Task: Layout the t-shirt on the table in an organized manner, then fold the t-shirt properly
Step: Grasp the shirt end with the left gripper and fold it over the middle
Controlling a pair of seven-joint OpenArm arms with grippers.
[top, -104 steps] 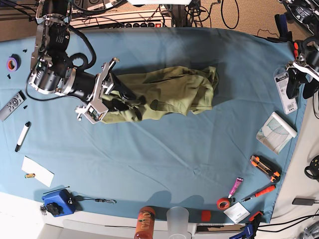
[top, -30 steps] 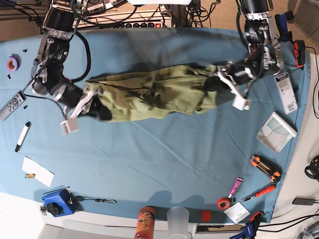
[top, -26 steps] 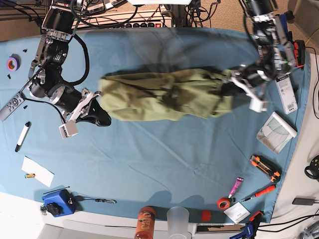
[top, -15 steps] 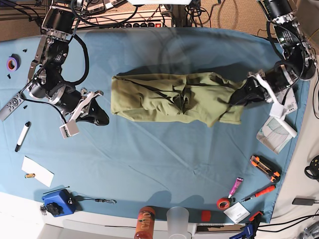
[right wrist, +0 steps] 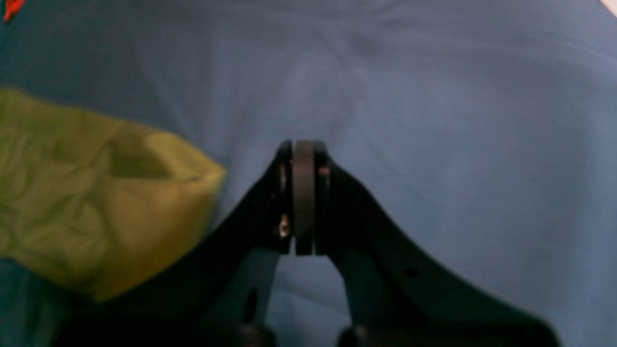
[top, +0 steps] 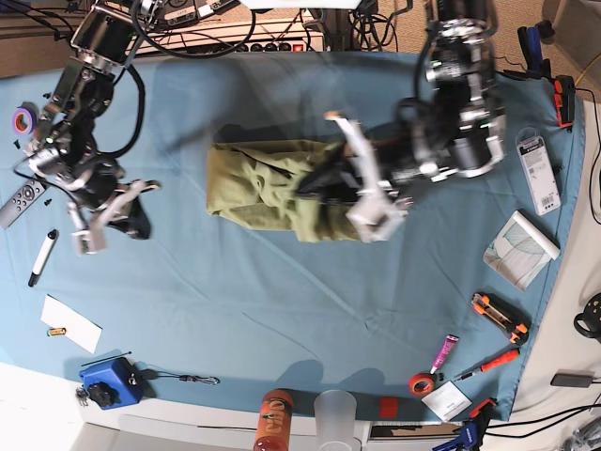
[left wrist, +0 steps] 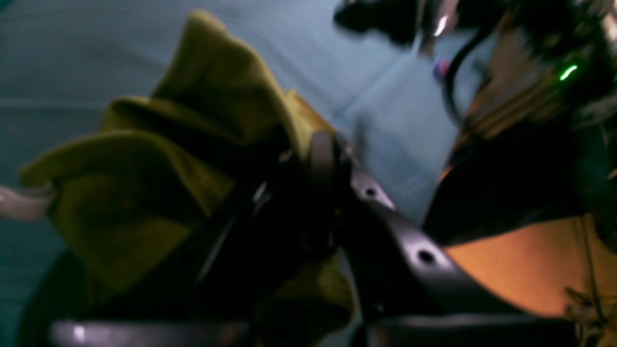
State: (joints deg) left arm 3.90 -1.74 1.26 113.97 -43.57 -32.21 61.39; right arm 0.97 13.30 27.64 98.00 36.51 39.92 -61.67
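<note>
The olive-green t-shirt (top: 254,183) lies bunched in the middle of the table (top: 282,301), its right part doubled over to the left. My left gripper (top: 315,183) hangs over the shirt's middle, shut on a fold of the fabric. The left wrist view shows the gripper (left wrist: 318,159) with olive cloth (left wrist: 217,111) pinched and draping from it. My right gripper (top: 131,224) hovers above the cloth well left of the shirt. In the right wrist view it (right wrist: 303,193) is shut and empty, with the shirt's edge (right wrist: 96,193) off to its left.
A purple tape roll (top: 23,119), a remote (top: 21,199), a marker (top: 42,256) and a white card (top: 70,322) line the left edge. A blue box (top: 108,383), bottle (top: 272,423) and cup (top: 335,413) stand at the front. Cutters (top: 498,317) and packets (top: 521,249) lie at the right.
My left arm swung from the right edge back to the middle, carrying the shirt's right end over the rest. The right gripper drew further left, away from the shirt.
</note>
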